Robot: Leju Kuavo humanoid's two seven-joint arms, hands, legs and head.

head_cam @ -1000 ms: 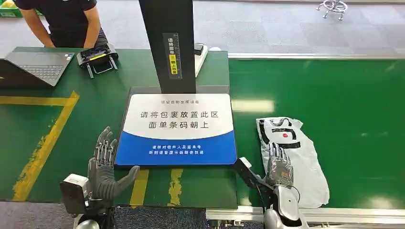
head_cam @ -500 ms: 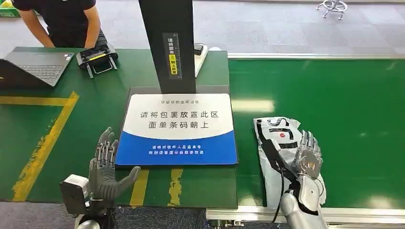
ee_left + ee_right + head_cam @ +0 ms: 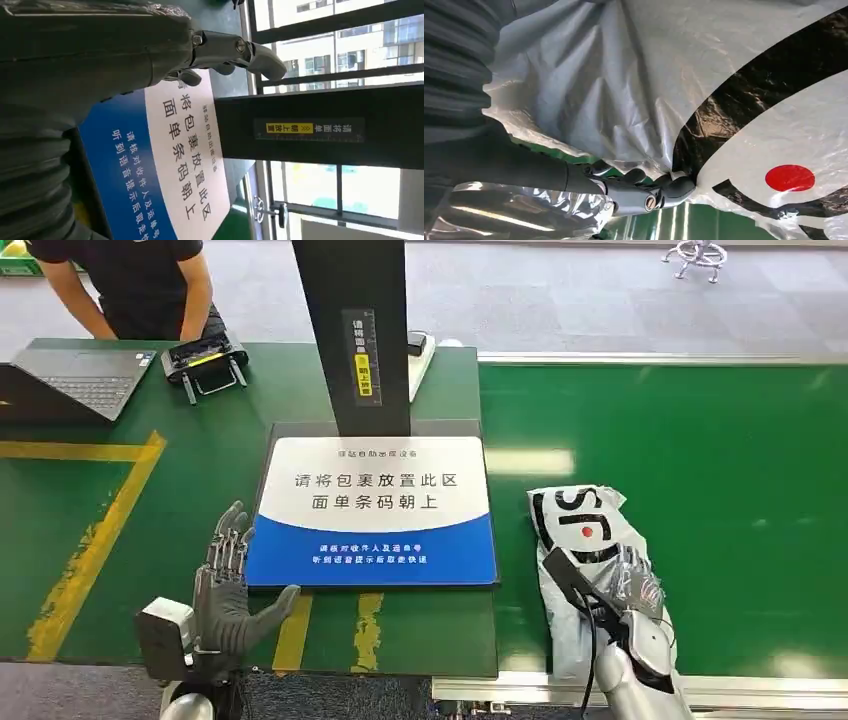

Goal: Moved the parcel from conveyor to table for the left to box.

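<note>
The parcel (image 3: 578, 522), a white plastic mailer with black print and a red dot, lies crumpled on the green conveyor belt (image 3: 700, 460) near its front edge. My right hand (image 3: 632, 585) grips its near half, with the film bunched up around the fingers. In the right wrist view a finger (image 3: 659, 192) presses into the gathered bag (image 3: 724, 75) at a black band. My left hand (image 3: 225, 585) hovers open, fingers spread, over the table (image 3: 150, 500) beside the front left corner of the blue and white placard (image 3: 375, 510). The left wrist view has the hand (image 3: 100, 45) over the placard (image 3: 175, 165).
A black scanner post (image 3: 350, 330) rises behind the placard. At the far left of the table are a laptop (image 3: 75, 380) and a black device (image 3: 205, 362), with a person (image 3: 130, 280) standing behind them. Yellow lines mark the table's left part.
My right hand went across the parcel to its right side and closed on it. The bag has crumpled and drawn in toward the hand. The left hand edged slightly toward the placard.
</note>
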